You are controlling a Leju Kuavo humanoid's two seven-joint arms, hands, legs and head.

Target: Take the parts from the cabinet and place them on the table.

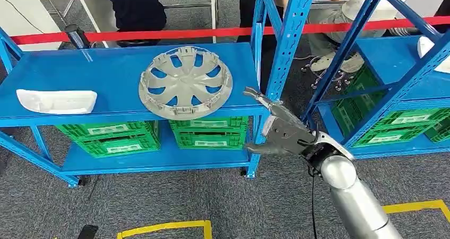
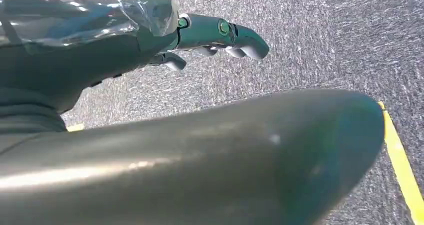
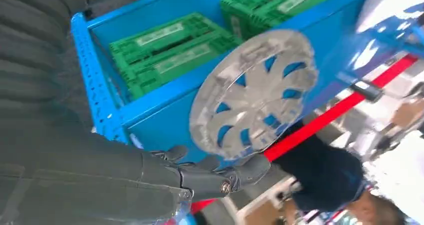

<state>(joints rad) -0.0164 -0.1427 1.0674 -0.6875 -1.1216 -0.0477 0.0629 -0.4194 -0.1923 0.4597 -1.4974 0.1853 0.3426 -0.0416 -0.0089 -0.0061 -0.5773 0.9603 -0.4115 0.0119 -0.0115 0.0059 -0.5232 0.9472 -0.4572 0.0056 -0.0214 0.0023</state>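
Note:
A grey wheel cover (image 1: 185, 82) lies flat on the blue cabinet's top shelf (image 1: 79, 71), near its front right corner; the right wrist view shows the same wheel cover (image 3: 254, 92). A white moulded part (image 1: 56, 101) rests at the shelf's left front. My right hand (image 1: 279, 127) hovers just right of the shelf's corner post, fingers spread toward the wheel cover, holding nothing; the fingers (image 3: 220, 175) stand apart from the cover. My left hand (image 2: 215, 37) hangs over the grey carpet with nothing in it.
Green crates (image 1: 119, 138) fill the lower shelf. A second blue rack (image 1: 403, 74) with green crates stands to the right. A red barrier tape (image 1: 212, 33) runs behind the cabinet, with people standing beyond it. Yellow floor tape (image 1: 164, 228) marks the carpet.

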